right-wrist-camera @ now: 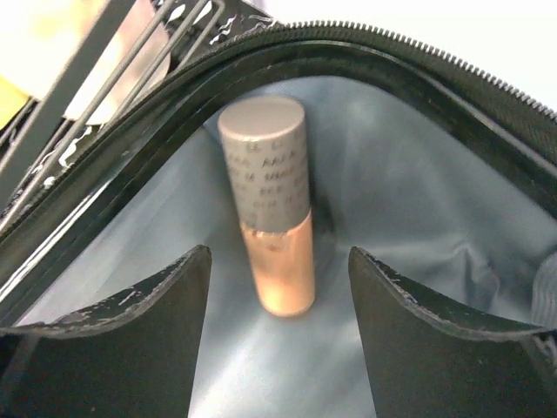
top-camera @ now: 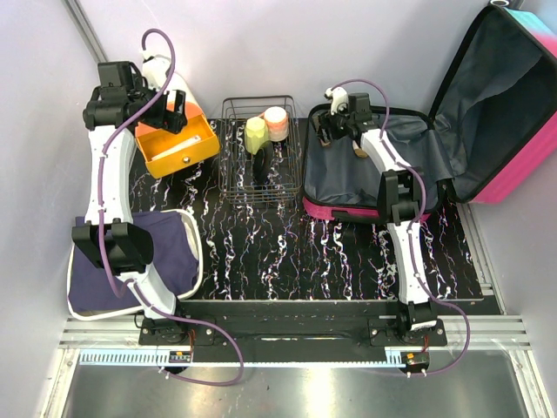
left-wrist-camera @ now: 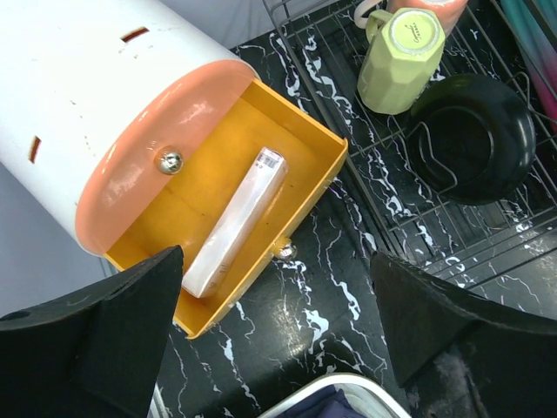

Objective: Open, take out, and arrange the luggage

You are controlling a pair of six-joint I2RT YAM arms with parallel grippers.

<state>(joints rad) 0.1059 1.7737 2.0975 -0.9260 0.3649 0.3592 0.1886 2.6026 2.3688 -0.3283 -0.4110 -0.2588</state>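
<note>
luggage (top-camera: 339,187): far-right part of the tabletop (top-camera: 305,252), lying open; lid tipped back toward the right edge, base flat just right of the wire basket (top-camera: 239,174)
luggage look: hot pink shell, teal at the lid's top corner, black zipper trim, dark grey lining (right-wrist-camera: 418,192)
in luggage: one small bottle (right-wrist-camera: 270,218), grey cap, peach body, lying on the lining at the base's far-left corner close under the zipper rim
right gripper (right-wrist-camera: 278,261): down inside the luggage base, jaws apart, bottle between them with gaps on both sides, not gripped; right arm stretches across the base
left gripper (left-wrist-camera: 277,257): jaws wide apart, nothing held, hovering over the yellow drawer (left-wrist-camera: 218,148) at the far-left corner
drawer box (left-wrist-camera: 87,96): white round body, orange front, drawer pulled out
in drawer: one long pale carton (left-wrist-camera: 235,222), lying lengthwise
in wire basket: green mug (left-wrist-camera: 402,57), pink cup (top-camera: 276,124) beside it, black bowl (left-wrist-camera: 474,139) nearer
white tub (top-camera: 196,252): near-left corner, dark blue cloth (top-camera: 148,252) inside, left arm passes over it
in the way: wire basket sits between drawer box and luggage, close to the luggage's left wall
</note>
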